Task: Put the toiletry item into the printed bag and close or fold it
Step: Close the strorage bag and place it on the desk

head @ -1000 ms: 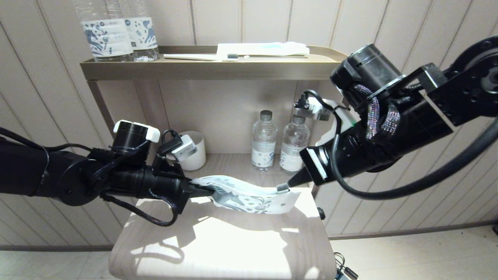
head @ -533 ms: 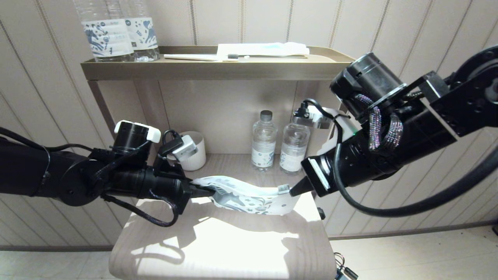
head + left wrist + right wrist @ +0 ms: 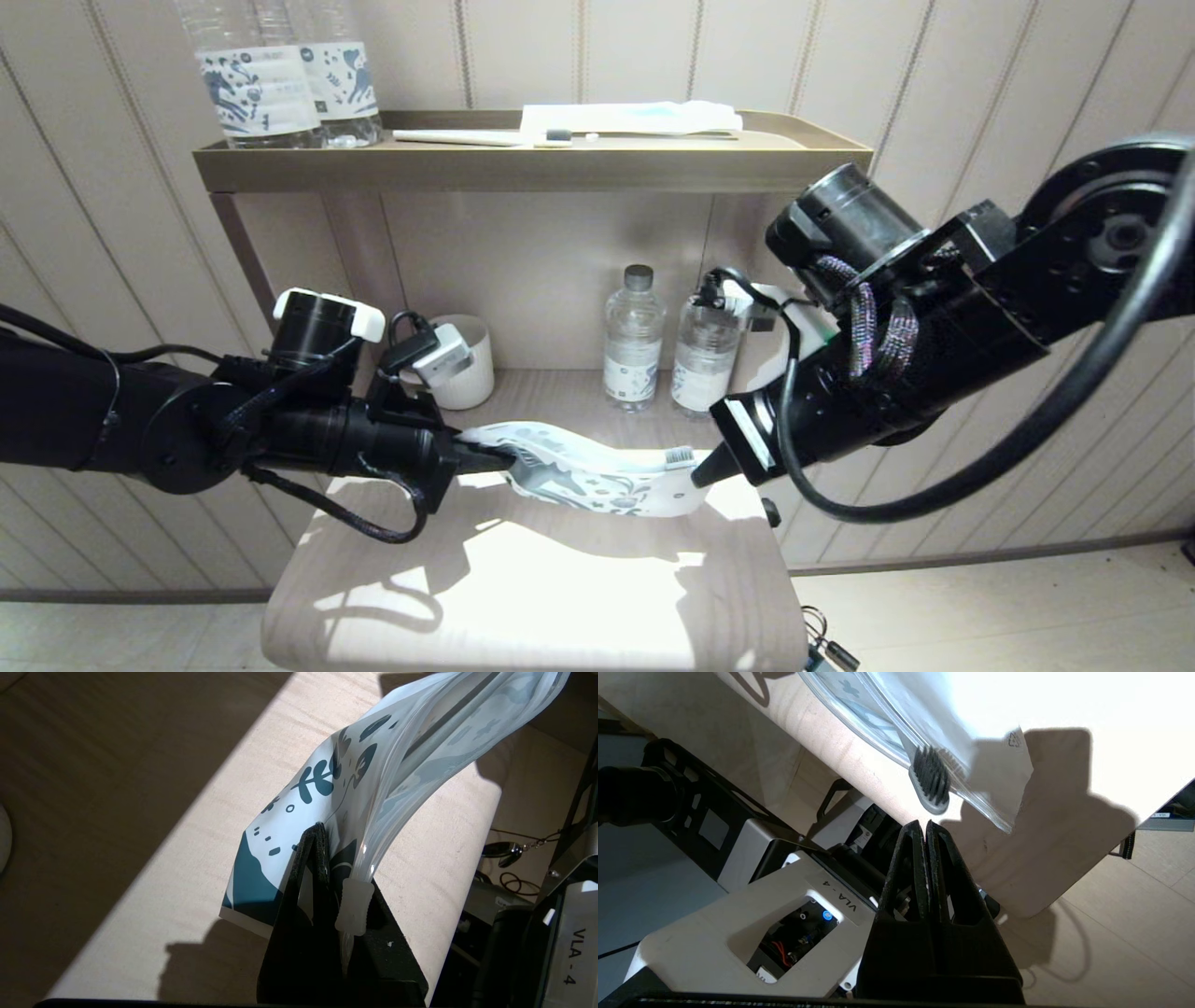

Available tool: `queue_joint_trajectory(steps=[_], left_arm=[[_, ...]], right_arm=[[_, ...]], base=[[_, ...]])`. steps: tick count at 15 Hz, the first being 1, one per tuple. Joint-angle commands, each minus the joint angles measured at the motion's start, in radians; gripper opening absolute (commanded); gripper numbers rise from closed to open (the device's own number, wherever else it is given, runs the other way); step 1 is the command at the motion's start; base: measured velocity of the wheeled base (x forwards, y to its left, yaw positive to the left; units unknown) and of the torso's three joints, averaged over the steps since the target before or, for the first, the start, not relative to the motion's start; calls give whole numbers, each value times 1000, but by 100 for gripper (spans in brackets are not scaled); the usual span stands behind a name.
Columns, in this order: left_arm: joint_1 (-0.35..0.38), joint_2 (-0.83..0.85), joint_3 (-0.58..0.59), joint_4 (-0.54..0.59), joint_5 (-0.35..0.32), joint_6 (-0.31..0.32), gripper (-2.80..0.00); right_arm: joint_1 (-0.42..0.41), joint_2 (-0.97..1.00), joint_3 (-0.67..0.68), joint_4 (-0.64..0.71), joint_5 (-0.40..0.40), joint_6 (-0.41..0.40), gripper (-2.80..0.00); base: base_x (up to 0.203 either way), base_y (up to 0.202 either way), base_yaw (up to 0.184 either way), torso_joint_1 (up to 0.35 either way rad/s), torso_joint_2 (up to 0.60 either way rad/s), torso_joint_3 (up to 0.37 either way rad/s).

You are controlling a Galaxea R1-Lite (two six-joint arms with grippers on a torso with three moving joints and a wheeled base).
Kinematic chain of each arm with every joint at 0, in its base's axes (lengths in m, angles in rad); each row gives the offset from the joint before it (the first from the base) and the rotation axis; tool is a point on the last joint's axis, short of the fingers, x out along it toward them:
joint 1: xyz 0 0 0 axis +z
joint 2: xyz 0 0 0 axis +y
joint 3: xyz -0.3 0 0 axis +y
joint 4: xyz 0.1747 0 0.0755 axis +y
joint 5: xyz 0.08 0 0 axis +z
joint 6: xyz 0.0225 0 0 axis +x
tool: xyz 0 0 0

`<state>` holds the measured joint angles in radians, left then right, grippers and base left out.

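- Your left hand (image 3: 499,458) is clamped shut on one end of the printed bag (image 3: 597,474), holding it stretched above the table (image 3: 523,597).
- The toothbrush (image 3: 679,455) lies mostly inside the bag; only its dark bristle head pokes out of the far open end.
- Your right hand (image 3: 700,474) is pinched closed and empty, its tip just short of that bristle head.
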<state>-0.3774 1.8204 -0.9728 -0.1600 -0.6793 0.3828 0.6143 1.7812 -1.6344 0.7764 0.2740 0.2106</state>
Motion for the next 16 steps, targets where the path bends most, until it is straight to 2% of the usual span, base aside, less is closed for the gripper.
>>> queue_joint_trajectory(steps=[1, 9, 16], left_arm=[[0, 0, 0, -1, -3, 3, -280], [0, 13, -3, -1, -3, 2, -280], [0, 13, -4, -1, -3, 2, -280]], right_arm=[[-2, 46, -30, -2, 2, 1, -280], [16, 9, -65, -3, -1, 1, -280], [2, 82, -42, -5, 4, 0, -280]], base=[[0, 0, 0, 0, 0, 0], [0, 0, 0, 0, 0, 0], [0, 0, 0, 0, 0, 0]])
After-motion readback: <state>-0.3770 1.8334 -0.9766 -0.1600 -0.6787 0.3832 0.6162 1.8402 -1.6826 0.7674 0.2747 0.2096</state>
